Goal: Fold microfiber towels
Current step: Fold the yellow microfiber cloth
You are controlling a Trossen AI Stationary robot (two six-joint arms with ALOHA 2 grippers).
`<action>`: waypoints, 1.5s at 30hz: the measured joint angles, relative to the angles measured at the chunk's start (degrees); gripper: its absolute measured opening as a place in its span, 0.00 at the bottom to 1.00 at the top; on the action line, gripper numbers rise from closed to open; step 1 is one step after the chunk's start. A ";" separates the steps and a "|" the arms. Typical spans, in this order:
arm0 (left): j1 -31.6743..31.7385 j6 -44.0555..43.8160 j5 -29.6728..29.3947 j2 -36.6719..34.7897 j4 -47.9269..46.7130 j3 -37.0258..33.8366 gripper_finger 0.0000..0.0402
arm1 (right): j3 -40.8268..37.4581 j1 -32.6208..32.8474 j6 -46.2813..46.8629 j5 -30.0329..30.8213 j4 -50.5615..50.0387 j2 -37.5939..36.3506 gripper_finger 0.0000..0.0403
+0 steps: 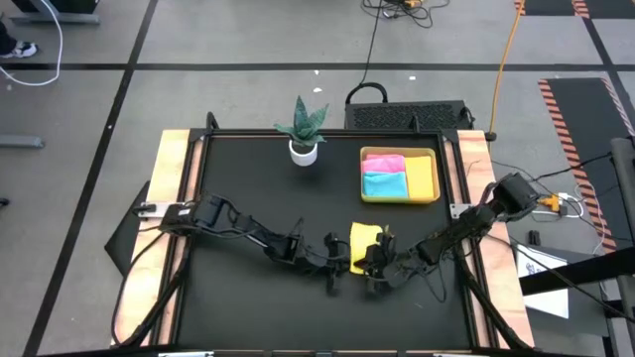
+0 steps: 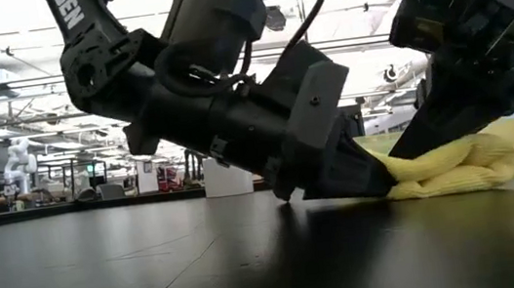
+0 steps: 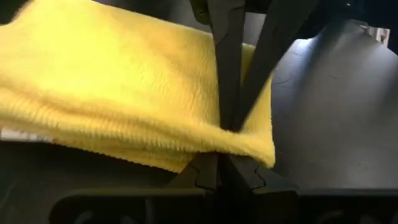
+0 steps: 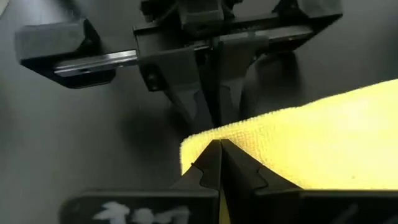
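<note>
Left wrist view: the left gripper (image 3: 217,165) has its fingers pressed together on the near edge of the yellow towel (image 3: 112,93), pinching the folded layers.
Right wrist view: the right gripper (image 4: 217,152) is closed tight on a corner of the same yellow towel (image 4: 311,143), fingertips meeting on the cloth edge.
Facing claws: each wrist view shows the other arm's closed fingers straight ahead, so the two grippers meet tip to tip at one corner of the towel.
Low view: the left gripper (image 2: 364,175) noses down to the table and touches the towel (image 2: 456,164); the right gripper (image 2: 432,132) comes down onto the same bundle from above.
Towel shape: bunched in soft folds, lying on the black table (image 2: 155,274).
High view: the yellow towel (image 1: 363,240) sits about midway between the front and back edges of the table (image 1: 238,178), right of centre, between the left gripper (image 1: 342,263) and the right gripper (image 1: 377,263).
Tray: a yellow-green tray (image 1: 429,197) lies behind the towel, towards the back right.
Tray contents: a pink towel (image 1: 385,162), a light blue towel (image 1: 385,184) and a yellow cloth (image 1: 421,176) lie folded inside.
Plant: a small potted plant (image 1: 303,129) stands at the back centre of the table, well apart from both arms.
</note>
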 joint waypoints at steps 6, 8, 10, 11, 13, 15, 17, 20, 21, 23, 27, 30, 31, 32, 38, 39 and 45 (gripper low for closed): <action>-1.35 -0.25 0.92 -1.00 -3.35 1.01 0.01 | 0.08 1.16 -3.64 0.17 -0.27 -4.24 0.00; -1.89 -0.23 0.97 -2.01 -5.06 0.98 0.02 | 0.06 1.47 -4.39 0.30 0.16 -6.06 0.00; -2.40 -0.18 1.09 -3.22 -6.69 0.92 0.03 | 0.03 2.09 -4.64 0.83 -0.29 -7.63 0.00; -2.62 -0.18 0.96 -3.79 -7.74 0.92 0.04 | 0.02 2.45 -4.49 1.80 -0.16 -8.11 0.00; -3.06 -0.15 -0.10 -5.07 -9.54 0.90 0.04 | 0.02 3.09 -2.30 3.03 -0.56 -8.48 0.00; -3.57 -0.12 -1.72 -5.92 -11.11 0.93 0.04 | -0.02 4.00 0.56 3.17 -2.42 -8.39 0.00; -4.02 -0.02 -2.39 -6.37 -12.83 0.91 0.03 | -0.02 5.29 3.18 3.13 -4.25 -8.41 0.00; -4.22 0.03 -2.42 -6.42 -14.75 0.87 0.01 | -0.03 7.49 2.10 3.01 -5.67 -8.37 0.00; -4.26 -0.13 -2.58 -6.45 -15.57 0.88 0.01 | -0.04 8.11 0.50 3.02 -5.34 -8.26 0.00; -4.26 -0.47 -3.33 -6.45 -16.55 0.90 0.02 | -0.04 8.76 -2.06 3.22 -3.86 -7.65 0.00; -4.23 0.09 -5.09 -6.47 -16.58 0.90 0.04 | -0.04 8.69 -7.22 3.15 -1.95 -5.87 0.06; -4.17 0.32 -5.97 -6.47 -16.38 0.90 0.01 | -0.04 8.53 -15.46 3.17 1.01 -4.61 0.17; -4.19 0.34 -6.21 -6.42 -16.38 0.90 0.01 | -0.04 8.55 -18.72 3.09 2.82 -4.14 0.21; -4.17 0.35 -6.52 -6.16 -15.88 0.90 0.01 | -0.04 8.61 -22.03 2.95 4.36 -3.52 0.25; -4.08 0.39 -6.50 -5.07 -12.96 0.86 0.04 | -0.02 8.90 -30.33 3.51 6.23 0.55 0.44; -4.04 0.36 -6.48 -5.07 -12.95 0.87 0.04 | 0.06 8.90 -30.71 4.10 6.27 1.48 0.44; -3.62 0.34 -6.45 -4.85 -11.86 0.90 0.01 | 1.27 9.05 -33.38 12.57 5.88 4.78 0.36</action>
